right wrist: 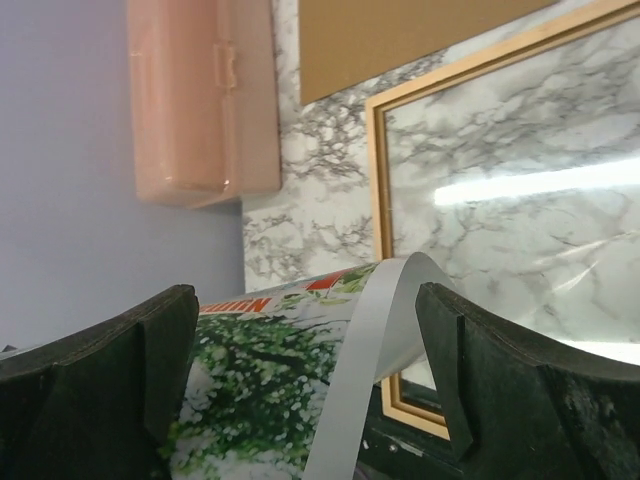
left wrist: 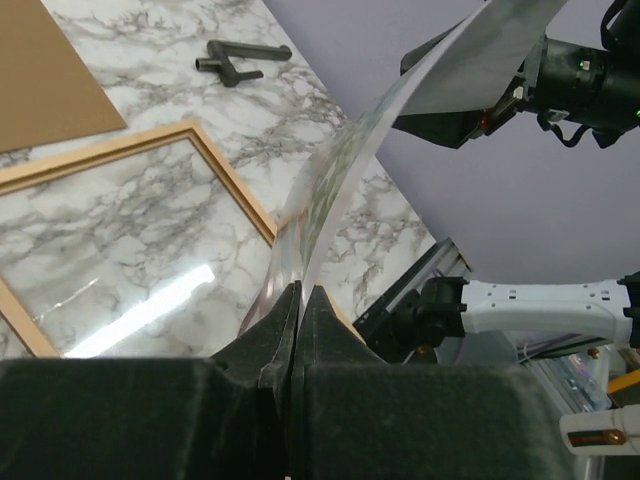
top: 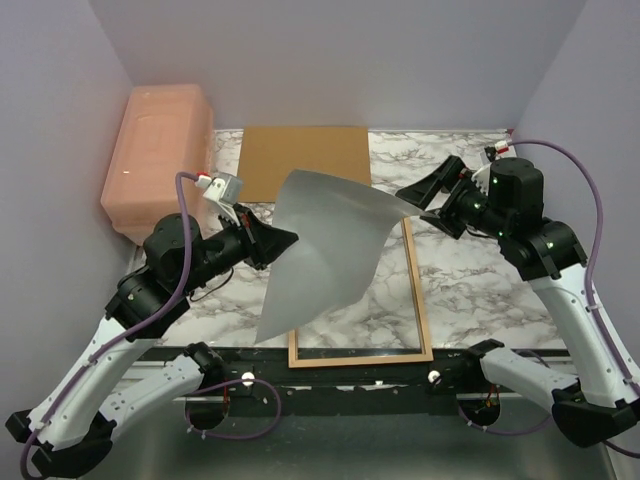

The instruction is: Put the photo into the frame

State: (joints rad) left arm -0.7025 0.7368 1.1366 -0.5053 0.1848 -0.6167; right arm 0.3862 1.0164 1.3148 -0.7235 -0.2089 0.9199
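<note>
Clearly, left claw (left wrist: 300,300) clamped on the photo (top: 325,250), right claw (top: 428,205) spread wide around its corner, frame (top: 421,300) lying below.

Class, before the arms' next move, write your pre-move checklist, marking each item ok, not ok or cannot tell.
1. Grip: left tool shut on the photo's edge, ok.
2. Second grip: right tool on the photo, not ok; jaws open around its corner.
3. Target: frame flat on the table, ok.
4. Clearance: backing board apart from the frame, ok.
5. Alignment: photo flat and square over the frame, not ok; bowed, tilted in the air.
</note>
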